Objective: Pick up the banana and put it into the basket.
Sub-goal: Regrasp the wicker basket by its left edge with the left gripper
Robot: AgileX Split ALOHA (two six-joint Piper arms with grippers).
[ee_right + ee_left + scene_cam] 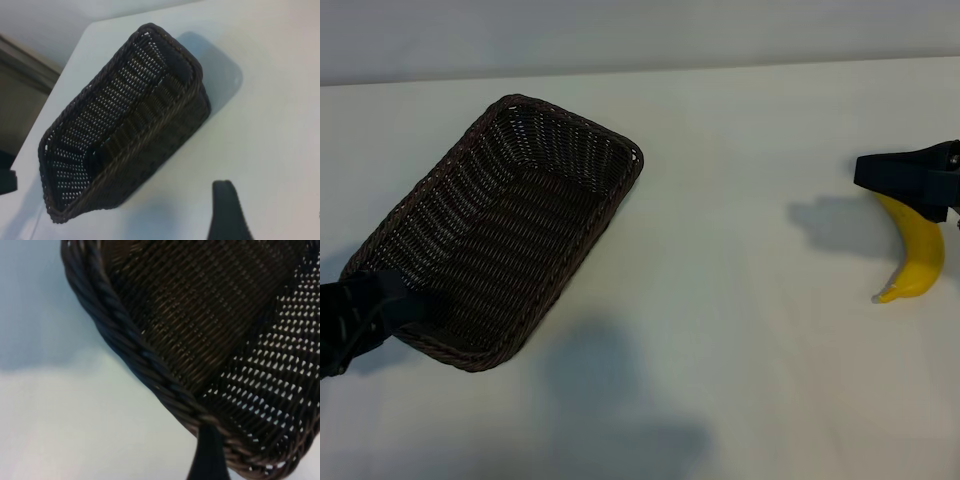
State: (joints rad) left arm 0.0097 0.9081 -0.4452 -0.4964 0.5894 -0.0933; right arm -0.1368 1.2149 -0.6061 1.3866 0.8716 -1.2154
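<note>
We see the wicker basket (510, 230) standing upright on its base near the left of the white table (740, 390), its open face turned up. The left gripper (380, 305) holds it at the near short end: one black finger (207, 455) crosses the braided rim there, so we read it as clamped on the basket rim. The banana (917, 255) is at the far right, well apart from the basket, its dark tip pointing down toward the table. The right gripper (910, 180) sits over its stem end and seems not to be gripping it, though the view cuts off at the frame edge, so we say this with some caution.

We judge the banana light, smooth and slightly slippery, firm under a modest squeeze yet easily bruised. Its curve makes it liable to swing from an end hold, so a grip nearer the thick middle, across the narrow width, would serve us better. The basket is stiff, light and rough enough to hold securely.
</note>
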